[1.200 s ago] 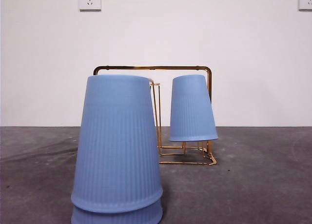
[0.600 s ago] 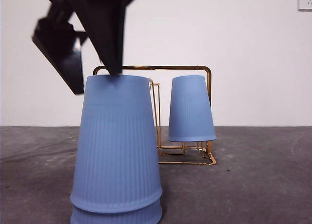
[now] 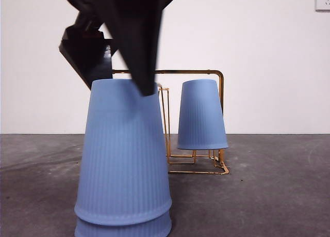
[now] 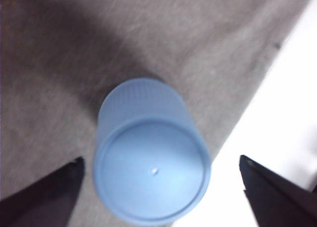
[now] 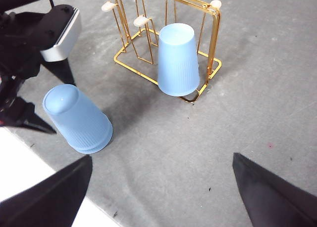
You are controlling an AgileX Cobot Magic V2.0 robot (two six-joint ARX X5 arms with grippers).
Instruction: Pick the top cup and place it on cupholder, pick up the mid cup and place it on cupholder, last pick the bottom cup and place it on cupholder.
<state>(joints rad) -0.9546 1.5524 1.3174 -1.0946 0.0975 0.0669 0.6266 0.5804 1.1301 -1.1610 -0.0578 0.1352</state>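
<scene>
Nearest: stack of two inverted blue cups on the grey surface. Left pincer hangs directly over the stack's top, jaws spread wide on either side, not touching. Behind, gold cupholder carries one inverted cup on a peg. Right pincer waits high above, wide, holding nothing.

Left gripper sits right over the cup stack; cupholder, one cup on it, stands behind-right of the stack.
</scene>
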